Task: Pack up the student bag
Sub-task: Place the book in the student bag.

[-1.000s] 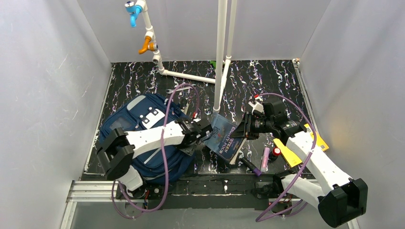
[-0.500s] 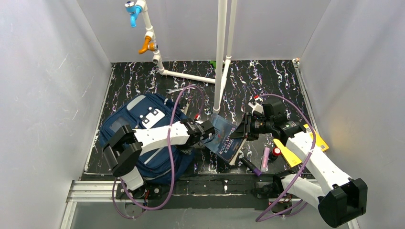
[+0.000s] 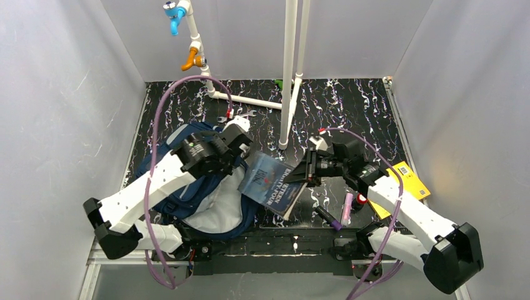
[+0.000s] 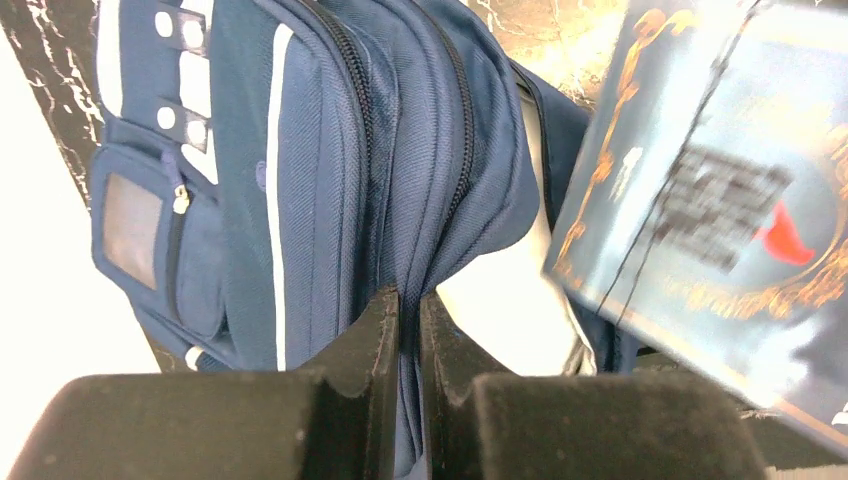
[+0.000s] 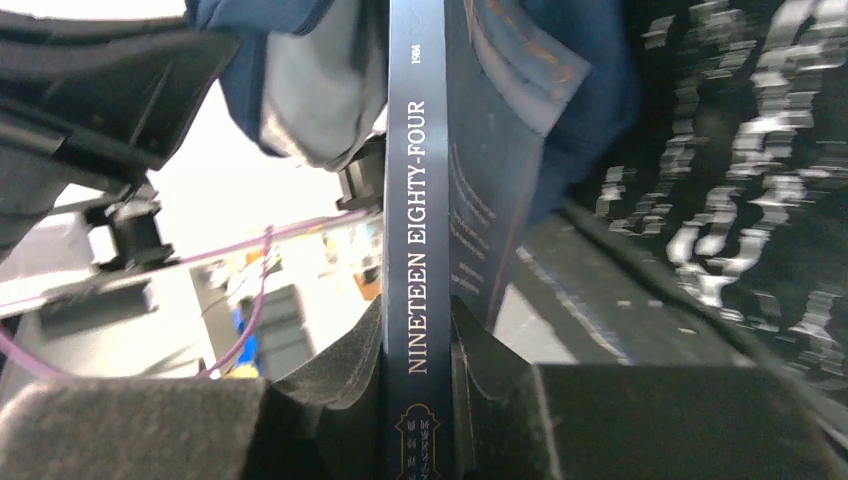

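The navy student bag lies at the left of the mat, its mouth facing right and showing pale lining. My left gripper is shut on the bag's zipped top edge and holds the mouth lifted open. My right gripper is shut on the spine of a dark blue book titled Nineteen Eighty-Four. The book is tilted, its far edge at the bag's mouth. In the right wrist view the spine sits between my fingers.
A pink marker, a black-and-purple pen, a small red item and a yellow booklet lie on the mat at the right. White pipe posts stand at the back centre. Grey walls enclose the mat.
My left arm has swung up and back, pulling the bag's top edge up so the pale lining shows. My right gripper has carried the book left, toward the opened mouth.
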`<action>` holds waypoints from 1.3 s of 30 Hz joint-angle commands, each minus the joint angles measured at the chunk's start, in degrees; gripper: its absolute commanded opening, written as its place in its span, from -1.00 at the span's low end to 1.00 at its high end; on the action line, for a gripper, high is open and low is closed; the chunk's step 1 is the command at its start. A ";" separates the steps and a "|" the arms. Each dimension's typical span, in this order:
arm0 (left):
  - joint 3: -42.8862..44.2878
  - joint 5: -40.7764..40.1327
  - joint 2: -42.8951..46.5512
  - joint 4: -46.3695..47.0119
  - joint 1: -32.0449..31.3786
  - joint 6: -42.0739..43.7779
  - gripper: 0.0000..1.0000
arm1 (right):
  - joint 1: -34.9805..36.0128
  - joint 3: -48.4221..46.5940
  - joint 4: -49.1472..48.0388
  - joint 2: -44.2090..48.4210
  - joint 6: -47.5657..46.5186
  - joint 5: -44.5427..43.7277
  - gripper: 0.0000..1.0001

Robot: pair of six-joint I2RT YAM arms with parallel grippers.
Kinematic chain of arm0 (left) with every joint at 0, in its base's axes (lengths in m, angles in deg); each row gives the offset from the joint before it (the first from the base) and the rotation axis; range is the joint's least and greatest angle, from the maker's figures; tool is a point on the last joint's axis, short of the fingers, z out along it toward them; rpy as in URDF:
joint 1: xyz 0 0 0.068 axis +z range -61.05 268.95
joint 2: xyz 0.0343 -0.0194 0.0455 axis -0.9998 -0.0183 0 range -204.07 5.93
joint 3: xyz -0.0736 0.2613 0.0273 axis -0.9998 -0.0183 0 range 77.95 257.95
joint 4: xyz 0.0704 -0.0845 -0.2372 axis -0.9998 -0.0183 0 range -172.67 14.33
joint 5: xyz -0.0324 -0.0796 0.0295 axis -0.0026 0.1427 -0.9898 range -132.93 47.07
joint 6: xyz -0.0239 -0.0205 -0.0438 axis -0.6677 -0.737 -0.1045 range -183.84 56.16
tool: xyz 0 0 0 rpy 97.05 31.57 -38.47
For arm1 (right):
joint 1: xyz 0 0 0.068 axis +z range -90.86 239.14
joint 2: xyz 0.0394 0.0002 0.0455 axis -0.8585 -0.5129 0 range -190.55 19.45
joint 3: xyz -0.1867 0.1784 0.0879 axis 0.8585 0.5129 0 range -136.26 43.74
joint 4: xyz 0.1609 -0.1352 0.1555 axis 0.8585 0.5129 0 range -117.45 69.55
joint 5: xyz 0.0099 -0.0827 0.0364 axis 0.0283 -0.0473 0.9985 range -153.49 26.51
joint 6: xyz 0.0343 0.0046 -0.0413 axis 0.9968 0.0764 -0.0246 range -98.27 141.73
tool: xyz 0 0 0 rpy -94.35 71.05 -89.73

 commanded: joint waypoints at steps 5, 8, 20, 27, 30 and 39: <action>9.59 1.70 3.34 -5.19 0.50 3.66 -1.00 | 16.85 -1.69 -29.52 -7.59 19.56 -1.81 -0.97; 11.36 1.29 3.25 -5.91 0.49 3.64 -1.00 | 21.37 -0.33 -42.35 -13.25 26.82 -7.67 -0.97; 17.26 5.84 0.31 -7.21 0.49 2.76 -1.00 | 26.39 -9.81 -68.96 -40.44 26.42 -28.45 -0.97; 15.21 3.98 2.40 -8.37 0.48 2.41 -1.00 | 26.56 -20.80 -66.26 -54.97 14.56 -29.79 0.15; 13.64 3.62 3.07 -8.42 0.47 2.38 -1.00 | 26.56 -17.96 -51.15 -49.26 8.27 -32.15 0.71; 10.77 3.31 5.13 -7.52 0.48 1.68 -1.00 | 26.94 -8.10 -34.78 -37.09 2.53 -29.15 0.86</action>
